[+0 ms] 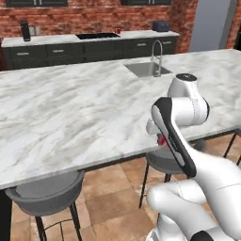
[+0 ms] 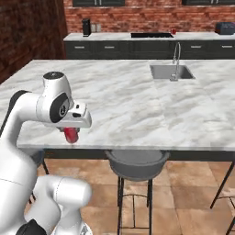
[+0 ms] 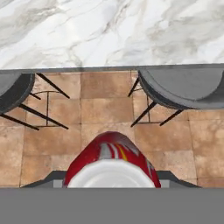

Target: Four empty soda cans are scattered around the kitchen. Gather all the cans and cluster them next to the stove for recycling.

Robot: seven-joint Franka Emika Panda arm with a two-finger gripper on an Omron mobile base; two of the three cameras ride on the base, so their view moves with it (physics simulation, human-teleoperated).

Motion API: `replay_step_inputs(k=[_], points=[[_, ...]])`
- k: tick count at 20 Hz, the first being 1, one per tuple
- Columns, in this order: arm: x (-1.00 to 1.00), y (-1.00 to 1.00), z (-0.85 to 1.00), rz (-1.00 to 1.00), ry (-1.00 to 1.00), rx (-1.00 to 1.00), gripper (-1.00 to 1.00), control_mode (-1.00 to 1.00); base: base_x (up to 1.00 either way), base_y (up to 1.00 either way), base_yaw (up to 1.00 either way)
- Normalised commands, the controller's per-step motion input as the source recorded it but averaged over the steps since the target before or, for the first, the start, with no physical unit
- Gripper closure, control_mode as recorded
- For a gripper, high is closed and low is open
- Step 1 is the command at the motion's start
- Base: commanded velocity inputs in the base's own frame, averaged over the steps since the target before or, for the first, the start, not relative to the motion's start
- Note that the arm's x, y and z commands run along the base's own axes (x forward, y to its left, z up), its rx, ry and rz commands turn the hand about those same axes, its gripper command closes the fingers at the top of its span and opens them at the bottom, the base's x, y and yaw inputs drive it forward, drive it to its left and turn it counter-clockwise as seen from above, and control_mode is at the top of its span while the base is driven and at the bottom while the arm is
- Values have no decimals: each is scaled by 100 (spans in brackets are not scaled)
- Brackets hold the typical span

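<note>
Hand (image 2: 71,133) closed around a red soda can (image 2: 70,134), held off the near edge of the marble surface (image 2: 128,105), above a grey stool (image 2: 136,164) and tile floor. Another red can (image 2: 173,31) sits beside the black stove (image 2: 151,35) on the far counter.

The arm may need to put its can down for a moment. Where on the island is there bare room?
The marble island lies bare from its near edge to the sink, widest to the sink's left. The faucet crowds the sink corner. The tool holds the soda can just off the near edge.
</note>
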Motion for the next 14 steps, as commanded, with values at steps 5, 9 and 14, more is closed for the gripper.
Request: replay_step_inputs(k=[5,9,14], points=[[0,0,0,0,0,0,100,100,-59,-8,-76],[0,0,0,0,0,0,100,100,-25,-3,-84],[0,0,0,0,0,0,100,100,0,0,-89]])
